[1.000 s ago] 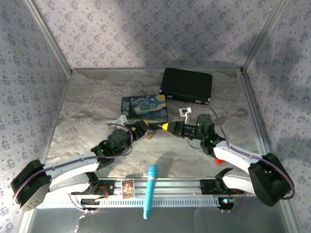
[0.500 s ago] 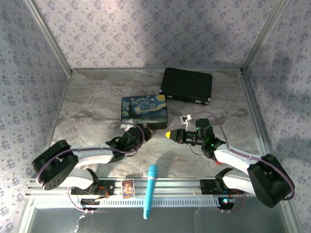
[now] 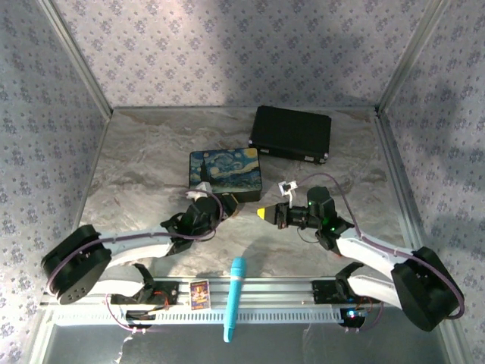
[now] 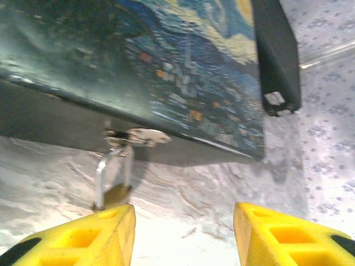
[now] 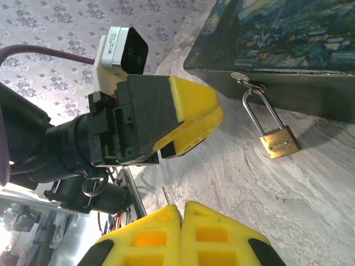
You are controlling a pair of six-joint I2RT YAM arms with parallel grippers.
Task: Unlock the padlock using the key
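From above, the left gripper (image 3: 222,206) is seen lying at the near front edge of the painted box (image 3: 226,170), while the right gripper (image 3: 262,213) is held just to its right, its yellow tip turned toward the left one. A black case (image 3: 292,134) lies farther back on the marbled table (image 3: 144,159), and a blue microphone (image 3: 234,298) rests across the rail near the arm bases. In the left wrist view, the yellow fingers (image 4: 83,235) are seen apart with nothing between them. The padlock (image 4: 115,191) is found hanging by its silver shackle from the hasp (image 4: 138,134) on the dark front wall of the painted box (image 4: 166,66), its brass body just beyond the tip of the left-hand finger. Whether it is touched cannot be told. In the right wrist view, the right gripper (image 5: 183,213) is shown with its jaws pressed together, and the slim metal tip of the key (image 5: 165,195) is seen protruding at their seam. The padlock (image 5: 280,142) hangs tilted from the hasp (image 5: 244,80) against the box front, well apart from the key, and the left gripper (image 5: 208,119) is seen just to its left.
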